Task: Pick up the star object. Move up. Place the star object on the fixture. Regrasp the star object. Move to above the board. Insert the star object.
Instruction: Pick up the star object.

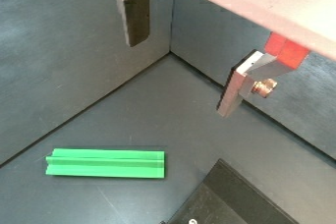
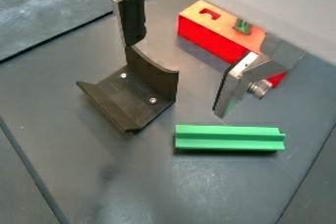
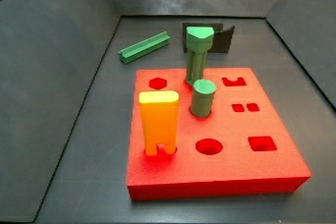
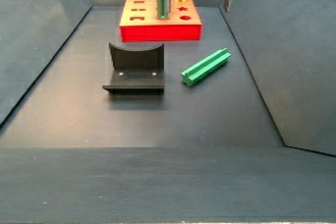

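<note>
gripper point(image 2: 178, 66) hangs above the floor w/ both silver fingers point(image 1: 137, 16) spread wide, nothing between the pads, so empty and parted. in both wrist views it sits over the gap between fixture point(image 2: 134, 92) and the star object point(image 2: 231, 139).

star object lies flat on the dark floor, long axis down, just beside the fixture but apart from it, well clear of the board point(image 4: 161, 22); a side view shows it near the back wall corner point(image 3: 144, 47).

handling, my guess: rigid plastic bar, light, won't flex or crush. ridged, grooved sides give the pads some bite but the faces look smooth, so could slip or roll if pinched off-centre. best hold prob. across the narrow width at mid-length, pads on the two long sides.

floor is flat, matte dark grey, uncluttered round the bar. room to descend looks ok; fixture wall is the nearest thing to snag. board carries a tall green peg point(image 3: 198, 51), a shorter green cylinder point(image 3: 203, 98) and an orange block point(image 3: 157, 122).
</note>
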